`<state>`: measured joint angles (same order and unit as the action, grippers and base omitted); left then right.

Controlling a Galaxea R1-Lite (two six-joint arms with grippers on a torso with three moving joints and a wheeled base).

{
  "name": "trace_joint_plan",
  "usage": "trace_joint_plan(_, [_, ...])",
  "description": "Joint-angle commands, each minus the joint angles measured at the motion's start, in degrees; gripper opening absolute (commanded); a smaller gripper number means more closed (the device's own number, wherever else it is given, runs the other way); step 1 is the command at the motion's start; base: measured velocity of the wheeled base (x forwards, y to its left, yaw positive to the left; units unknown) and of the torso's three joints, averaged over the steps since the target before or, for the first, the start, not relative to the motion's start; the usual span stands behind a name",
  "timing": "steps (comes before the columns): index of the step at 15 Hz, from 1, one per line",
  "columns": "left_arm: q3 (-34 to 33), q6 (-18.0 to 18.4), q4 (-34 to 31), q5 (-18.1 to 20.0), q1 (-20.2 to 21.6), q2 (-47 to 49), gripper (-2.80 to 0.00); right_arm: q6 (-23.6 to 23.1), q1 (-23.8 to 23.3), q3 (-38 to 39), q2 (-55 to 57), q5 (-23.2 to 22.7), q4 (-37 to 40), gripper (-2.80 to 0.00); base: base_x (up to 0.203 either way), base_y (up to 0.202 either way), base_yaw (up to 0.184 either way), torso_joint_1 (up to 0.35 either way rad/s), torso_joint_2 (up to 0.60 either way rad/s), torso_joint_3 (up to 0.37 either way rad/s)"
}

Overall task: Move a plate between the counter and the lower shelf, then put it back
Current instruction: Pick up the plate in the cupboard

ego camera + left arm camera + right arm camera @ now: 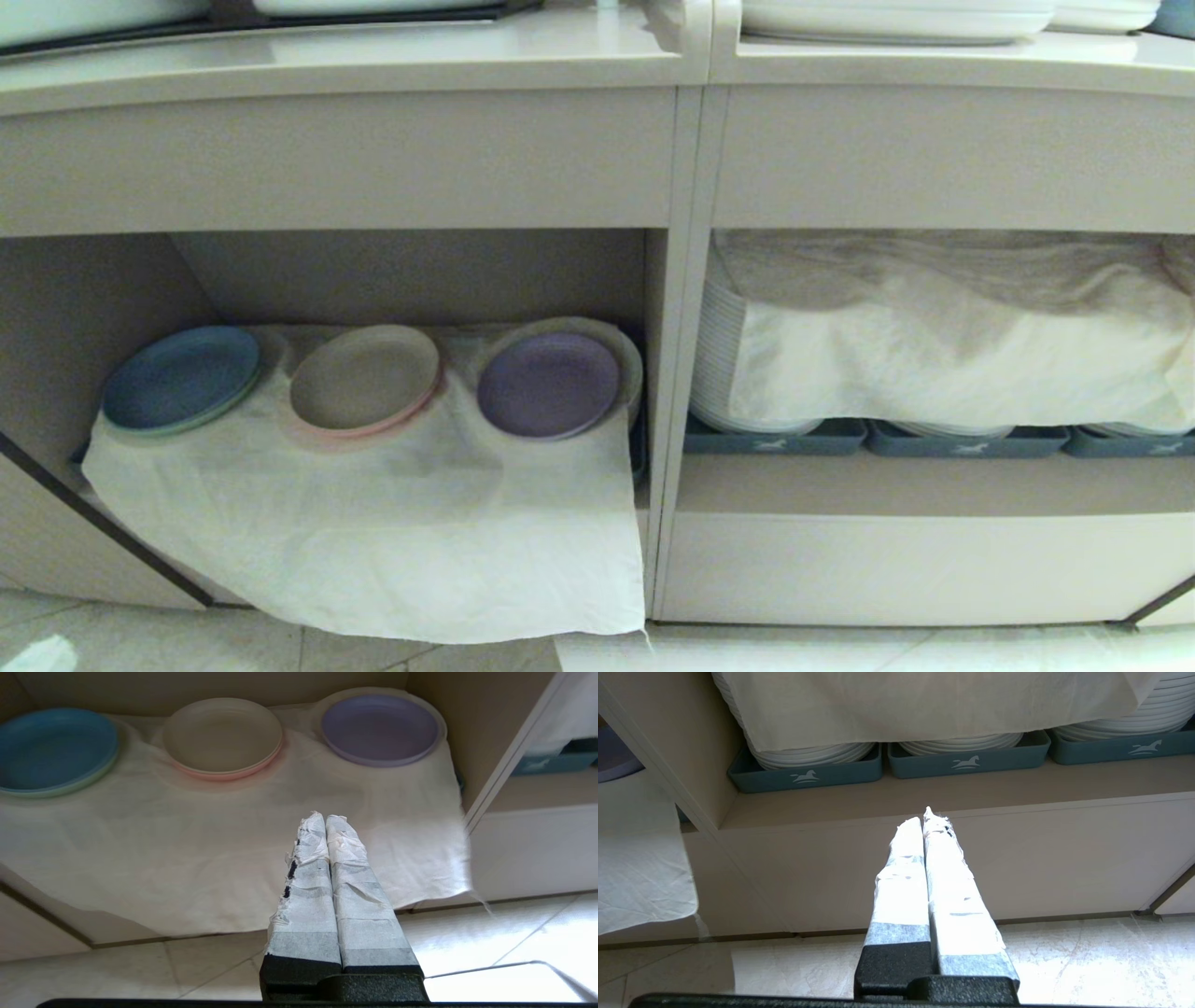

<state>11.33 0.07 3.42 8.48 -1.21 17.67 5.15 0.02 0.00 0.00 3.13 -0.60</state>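
Note:
The lavender plate lies on top of a small stack at the right end of the lower shelf, on a wrinkled white cloth. The counter runs along the top of the head view. My left gripper is shut and empty, hovering in front of the hanging cloth, short of the plate and a little left of it. My right gripper is also shut and empty, facing the cabinet front below the wider niche. Neither arm shows in the head view.
A blue plate stack and a beige-pink stack sit left of the lavender one. A divider separates the niche with blue-grey trays of white plates under a cloth. Tiled floor lies below.

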Motion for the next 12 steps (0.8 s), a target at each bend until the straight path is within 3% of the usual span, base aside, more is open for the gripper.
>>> trace_joint_plan(1, [-0.24,-1.31,3.12,0.17,-0.02,7.71,-2.8,0.04,-0.02,0.0,0.0,0.03,-0.02,-2.8,0.0,0.0,0.0,0.0,0.0,0.0])
trace_joint_plan(6, [-2.7,-5.31,5.39,0.3,-0.02,13.7,-2.8,0.04,0.06,0.0,0.0,0.03,-0.02,-2.8,0.0,0.0,0.0,0.0,0.0,0.0])
trace_joint_plan(10, [-6.46,-7.2,12.27,0.86,-0.22,18.38,-2.8,0.04,0.06,0.0,0.0,0.03,-0.02,-2.8,0.0,0.0,0.0,0.0,0.0,0.0])
trace_joint_plan(12, [-6.68,-9.96,13.87,0.93,-0.88,20.66,-2.8,0.04,0.06,0.0,0.0,0.03,-0.02,-2.8,0.0,0.0,0.0,0.0,0.0,0.0])
